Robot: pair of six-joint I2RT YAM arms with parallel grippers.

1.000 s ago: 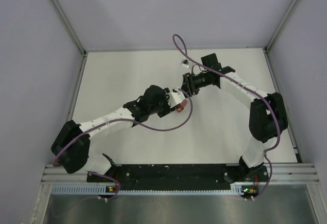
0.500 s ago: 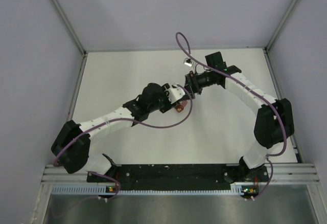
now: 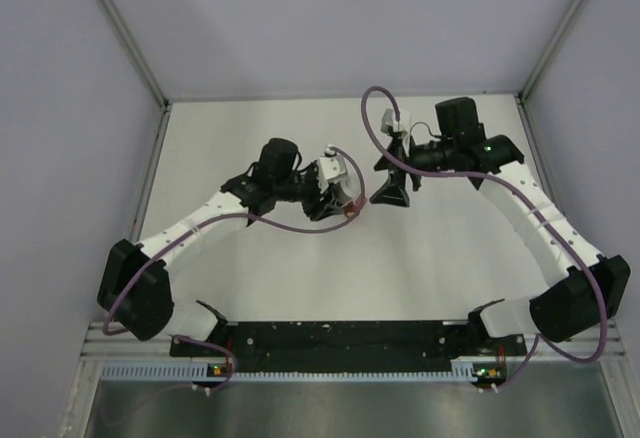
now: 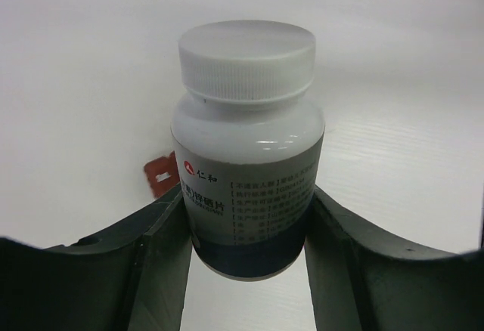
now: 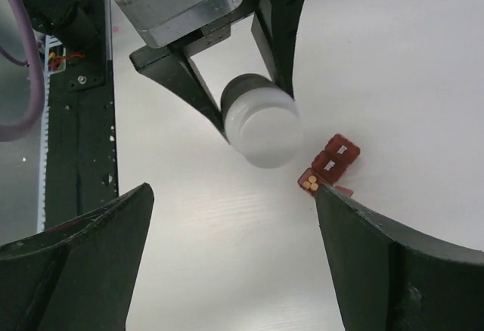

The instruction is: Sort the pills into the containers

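My left gripper (image 4: 246,221) is shut on a white pill bottle (image 4: 246,146) with a white screw cap on, held above the table. It also shows in the top view (image 3: 334,170) and the right wrist view (image 5: 261,128). The containers (image 5: 333,161), a dark red-brown strip of three compartments, lie on the table just beside and below the bottle, and show in the top view (image 3: 352,208) too. The end compartment is open and holds three yellow pills (image 5: 310,185); the other two are lidded. My right gripper (image 5: 233,195) is open and empty, apart from the bottle, to its right in the top view (image 3: 392,194).
The black rail (image 3: 340,336) with the arm bases runs along the near edge. Grey walls (image 3: 60,108) close in the white table (image 3: 250,278) on the left, back and right. Purple cables (image 3: 375,108) loop over both arms.
My right gripper has drawn back to the right, away from the bottle's cap. My left gripper has shifted the bottle slightly up. The container strip has not moved.
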